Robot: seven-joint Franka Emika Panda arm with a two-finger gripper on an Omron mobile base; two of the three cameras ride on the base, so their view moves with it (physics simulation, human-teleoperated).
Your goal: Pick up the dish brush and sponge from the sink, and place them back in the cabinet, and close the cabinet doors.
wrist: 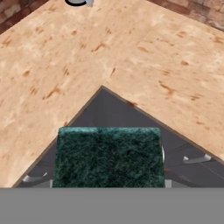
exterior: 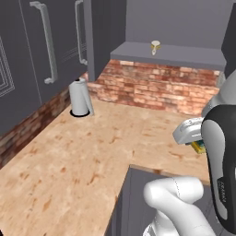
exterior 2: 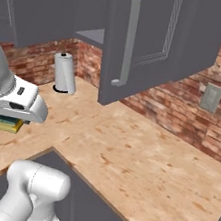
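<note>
Gripper is clamped on the sponge, holding it in the air above the desk near the inner corner of the desk's edge; the jaws stand partly apart with the block between them. Far to the gripper's left and farther back stands a paper towel roll against the brick wall, beneath closed wall cupboards with long bar handles. Ahead of the gripper and higher up is the open cabinet, and on its grey shelf sits the brush, lying flat and small, cream coloured. Just to the right of that shelf, seen from the right base camera, one cabinet door hangs swung out over the desk with its silver bar handle facing the arm. I judge the task to be about halfway: the brush looks already put away, the sponge is lifted but not yet on the shelf, and both doors are left to shut afterwards. The next move calls for raising the sponge up to shelf height and clearing the open door on the way. From the hand camera the sponge shows a dark green, rough, mottled top face, rectangular, lying level close under the camera; from the side cameras its yellow underside peeks out below the white hand. It appears soft and light, so the grip may squeeze it slightly.
</note>
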